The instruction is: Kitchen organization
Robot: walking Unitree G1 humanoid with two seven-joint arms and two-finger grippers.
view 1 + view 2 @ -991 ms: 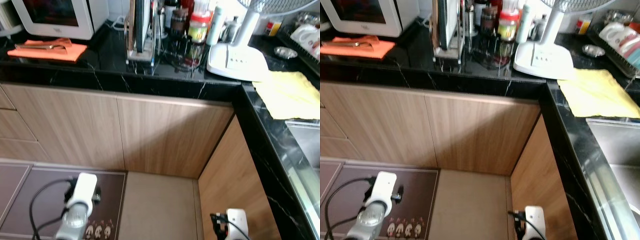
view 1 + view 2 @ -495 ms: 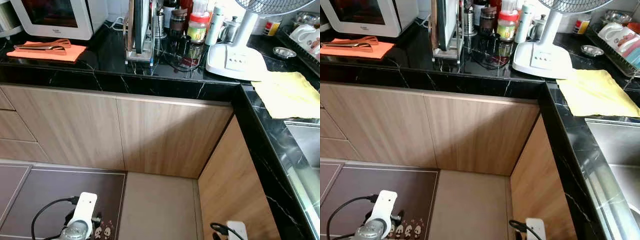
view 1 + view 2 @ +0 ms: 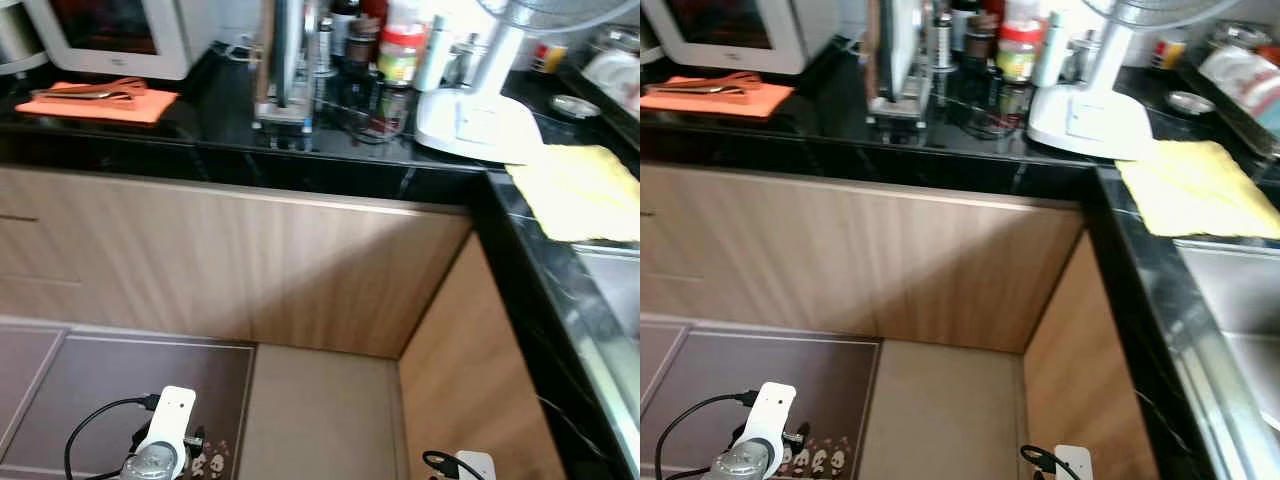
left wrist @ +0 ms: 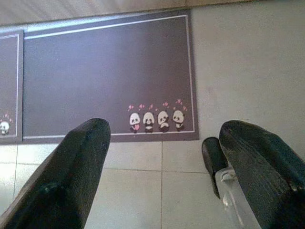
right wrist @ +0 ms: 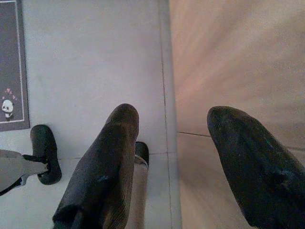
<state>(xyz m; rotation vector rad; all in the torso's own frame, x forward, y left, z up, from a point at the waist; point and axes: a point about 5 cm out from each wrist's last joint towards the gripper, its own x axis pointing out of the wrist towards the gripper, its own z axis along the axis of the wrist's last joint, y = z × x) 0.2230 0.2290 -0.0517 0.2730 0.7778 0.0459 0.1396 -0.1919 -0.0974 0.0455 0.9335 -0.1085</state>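
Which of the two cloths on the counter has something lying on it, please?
The orange cloth by the microwave: tongs lie on it. The yellow cloth by the sink is bare.

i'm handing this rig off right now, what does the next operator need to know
Left gripper: open, holding nothing, hanging low over the brown floor mat with the panda print.
Right gripper: open, holding nothing, hanging over the floor tiles beside the wooden cabinet.
The black L-shaped counter ahead carries a microwave, an orange cloth with utensils on it, a cutting-board rack, jars and bottles, a white fan and a yellow cloth next to the sink.
Done: nothing visibly handled.
Left: all the organizing; step closer first, since the head views are blurred.
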